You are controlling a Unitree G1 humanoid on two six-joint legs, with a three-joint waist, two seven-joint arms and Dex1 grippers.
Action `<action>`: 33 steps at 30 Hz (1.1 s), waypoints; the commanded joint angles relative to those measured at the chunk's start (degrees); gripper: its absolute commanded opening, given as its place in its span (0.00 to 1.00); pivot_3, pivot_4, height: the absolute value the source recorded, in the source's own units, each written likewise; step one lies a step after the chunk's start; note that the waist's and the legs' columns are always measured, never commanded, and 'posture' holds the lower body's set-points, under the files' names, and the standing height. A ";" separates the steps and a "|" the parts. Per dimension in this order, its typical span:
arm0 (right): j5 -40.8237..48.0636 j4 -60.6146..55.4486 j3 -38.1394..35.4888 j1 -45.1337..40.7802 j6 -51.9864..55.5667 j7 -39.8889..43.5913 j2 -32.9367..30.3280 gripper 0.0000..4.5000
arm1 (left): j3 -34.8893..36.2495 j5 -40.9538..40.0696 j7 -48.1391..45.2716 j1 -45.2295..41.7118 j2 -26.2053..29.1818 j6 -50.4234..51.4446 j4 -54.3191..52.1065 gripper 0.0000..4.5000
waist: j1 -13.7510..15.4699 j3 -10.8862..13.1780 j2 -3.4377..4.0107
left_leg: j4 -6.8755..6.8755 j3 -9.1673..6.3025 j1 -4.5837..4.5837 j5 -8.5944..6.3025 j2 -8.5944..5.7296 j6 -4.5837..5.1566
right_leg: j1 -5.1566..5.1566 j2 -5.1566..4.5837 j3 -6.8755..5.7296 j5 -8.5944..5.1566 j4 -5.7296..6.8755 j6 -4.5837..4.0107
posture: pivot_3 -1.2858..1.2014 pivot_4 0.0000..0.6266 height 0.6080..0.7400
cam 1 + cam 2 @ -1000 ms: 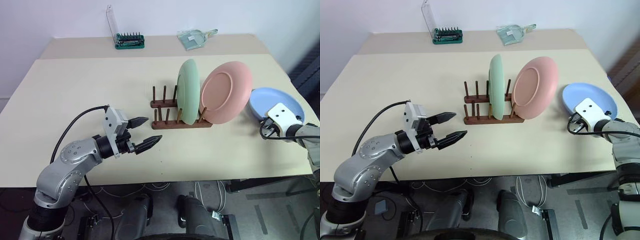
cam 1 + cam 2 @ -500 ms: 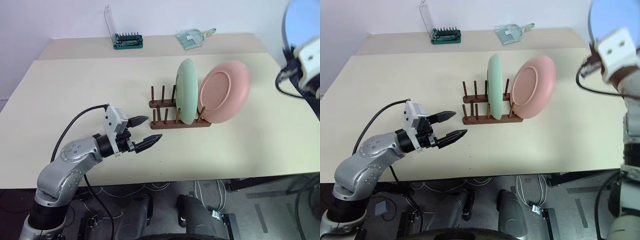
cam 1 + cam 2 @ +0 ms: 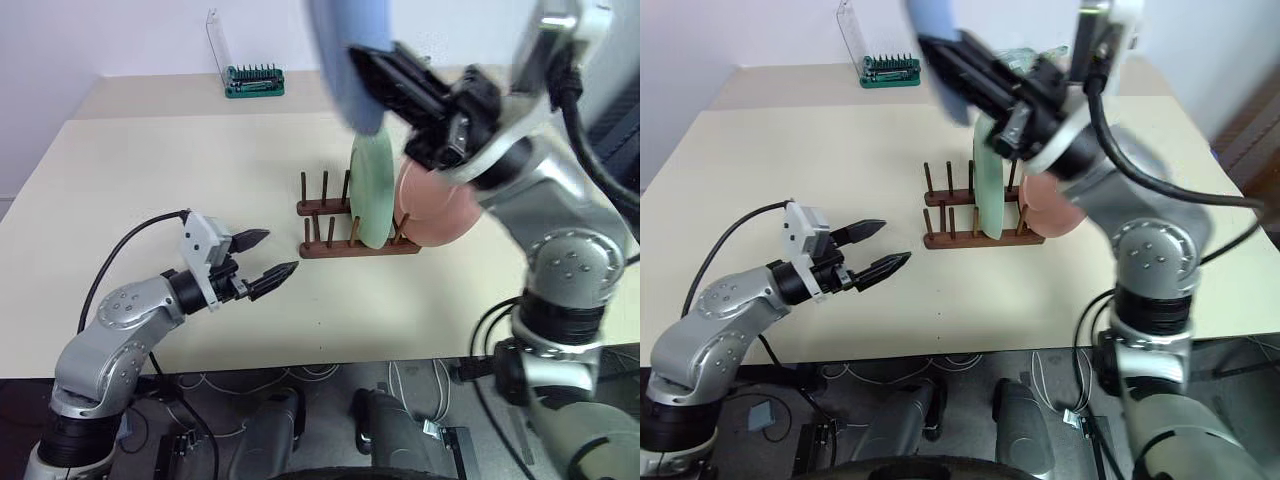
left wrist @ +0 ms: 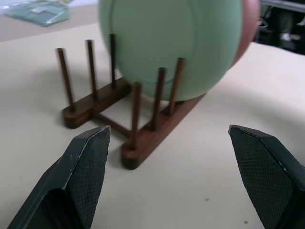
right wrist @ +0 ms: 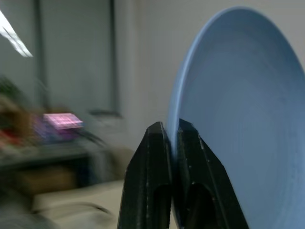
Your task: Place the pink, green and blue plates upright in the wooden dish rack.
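carrying the blue plate (image 3: 345,55) by its rim, my right gripper (image 5: 171,143) has its two fingers pinched on the edge, high above the wooden dish rack (image 3: 345,225). the last of three plates is in hand: the green plate (image 3: 372,190) and pink plate (image 3: 432,205) stand below my gripper in the rack. next, i judge, comes lowering it edge-first between free pegs. my left gripper (image 3: 262,257) hangs spread and empty nearby.

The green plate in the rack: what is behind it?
Behind the green plate stands the pink plate, leaning in the wooden rack. The green plate and the robot's right arm cover most of it.
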 commanded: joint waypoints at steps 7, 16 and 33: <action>16.74 0.21 0.35 5.50 4.86 -19.14 3.78 0.00 | 4.83 0.08 0.81 3.03 1.33 -1.20 -1.98 0.91 | 0.09 0.00 0.02 | -0.02 0.03 -0.01 -0.01 -0.04 -0.02 | -0.01 -0.02 0.01 0.01 -0.06 0.00 | 0.52 0.24 1.00; 18.95 0.59 1.85 6.68 4.43 -25.83 4.46 0.00 | 5.01 -0.04 0.63 2.71 1.53 -1.10 -1.72 0.91 | 0.07 0.00 0.02 | -0.04 0.04 0.00 0.00 -0.02 -0.01 | -0.02 0.00 0.00 0.01 -0.06 -0.02 | 0.52 0.24 1.00; 18.92 2.20 2.42 9.44 3.59 -35.76 5.89 0.00 | 3.80 0.05 0.61 2.10 1.21 -0.91 -1.94 0.91 | -0.12 0.00 0.02 | -0.06 0.03 0.00 0.00 -0.01 -0.01 | -0.02 0.02 0.00 0.01 -0.06 -0.02 | 0.52 0.24 1.00</action>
